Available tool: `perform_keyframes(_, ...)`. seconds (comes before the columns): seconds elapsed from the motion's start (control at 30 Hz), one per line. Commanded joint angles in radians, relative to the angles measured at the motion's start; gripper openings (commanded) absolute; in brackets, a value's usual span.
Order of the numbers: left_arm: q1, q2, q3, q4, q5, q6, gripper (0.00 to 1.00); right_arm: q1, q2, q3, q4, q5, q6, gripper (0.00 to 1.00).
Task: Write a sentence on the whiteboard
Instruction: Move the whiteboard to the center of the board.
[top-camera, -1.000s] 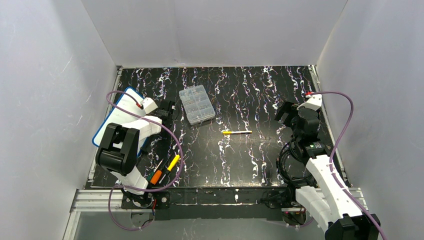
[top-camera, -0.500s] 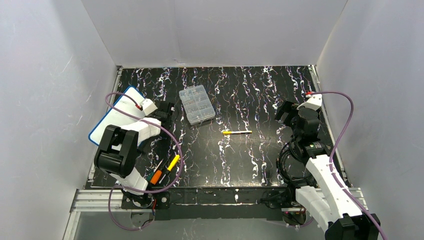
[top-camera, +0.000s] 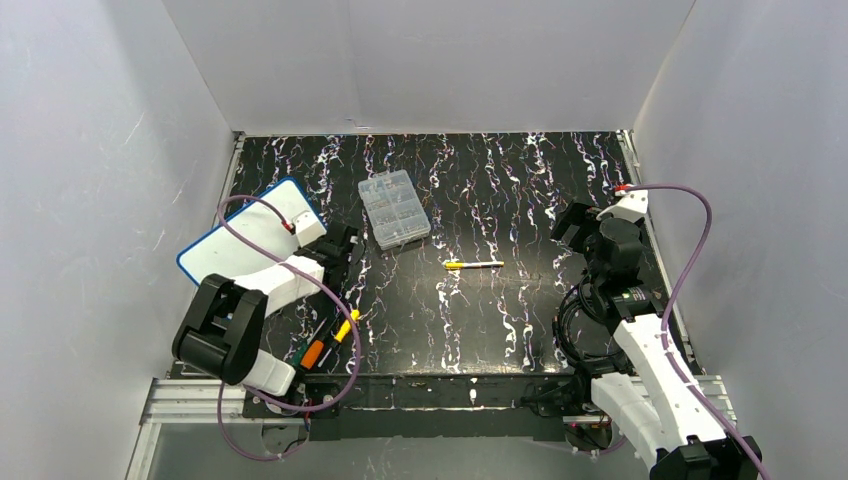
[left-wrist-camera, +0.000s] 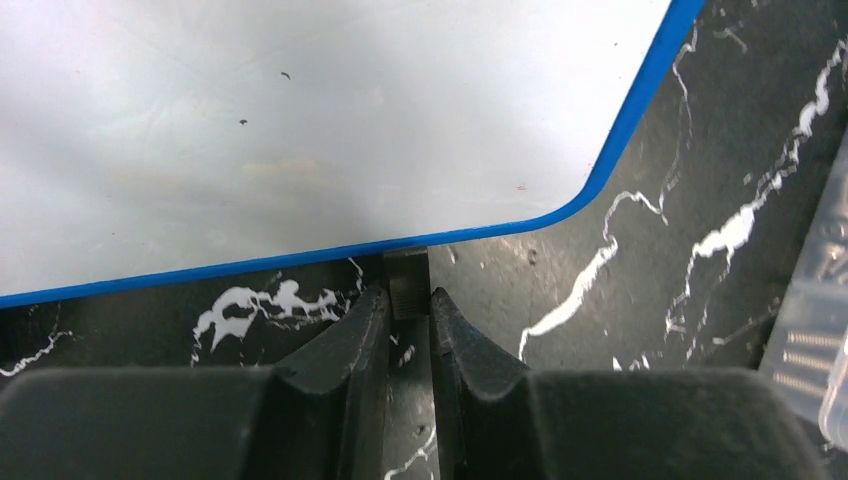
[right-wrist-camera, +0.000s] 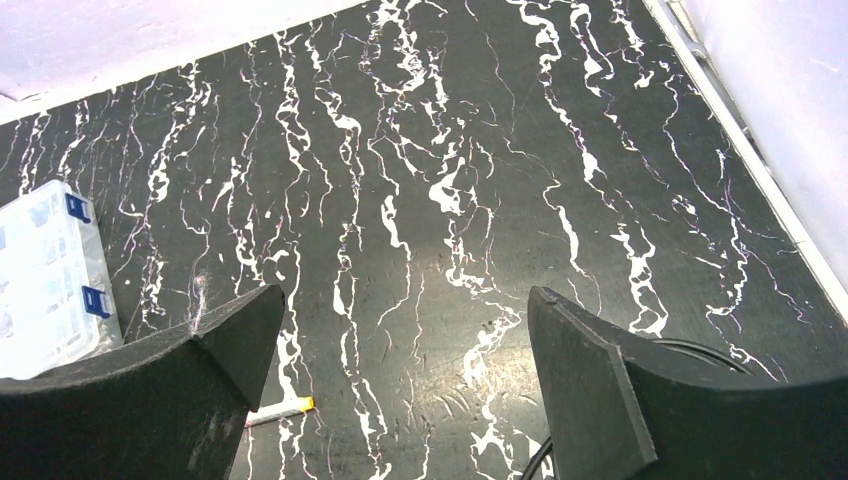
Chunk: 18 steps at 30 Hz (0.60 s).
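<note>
The whiteboard (top-camera: 240, 245), white with a thin blue rim, lies at the far left of the table. Its rounded corner fills the left wrist view (left-wrist-camera: 300, 120). No sentence shows on its white face, only a few specks. My left gripper (top-camera: 340, 248) sits at the board's right edge, its jaws (left-wrist-camera: 410, 298) shut on a small dark tab that sticks out from under the blue rim. A yellow-and-white marker (top-camera: 474, 265) lies alone mid-table, also seen from the right wrist (right-wrist-camera: 280, 410). My right gripper (right-wrist-camera: 405, 295) hovers wide open at the right (top-camera: 572, 226), holding nothing.
A clear plastic compartment box (top-camera: 394, 208) stands just right of the whiteboard, its edge showing in the right wrist view (right-wrist-camera: 50, 280). Screwdrivers with orange and yellow handles (top-camera: 330, 338) lie near the left arm's base. White walls enclose the black marbled table (top-camera: 500, 190).
The whiteboard has swung clockwise with my left gripper, and its far corner has shifted right. The left jaws have closed tighter and the left elbow has dropped nearer. The right arm has barely moved.
</note>
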Motion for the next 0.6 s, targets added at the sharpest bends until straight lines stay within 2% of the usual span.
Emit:
perform_keyframes(0.0, -0.067, -0.052, -0.018, -0.019, -0.025, -0.016, 0.0, -0.005, -0.021, 0.017, 0.029, 0.013, -0.005, 1.0)
perform_keyframes(0.57, -0.391, 0.052, 0.098, -0.104, -0.032, -0.15, 0.0, -0.004, -0.011, 0.016, 0.031, 0.016, -0.005, 1.0)
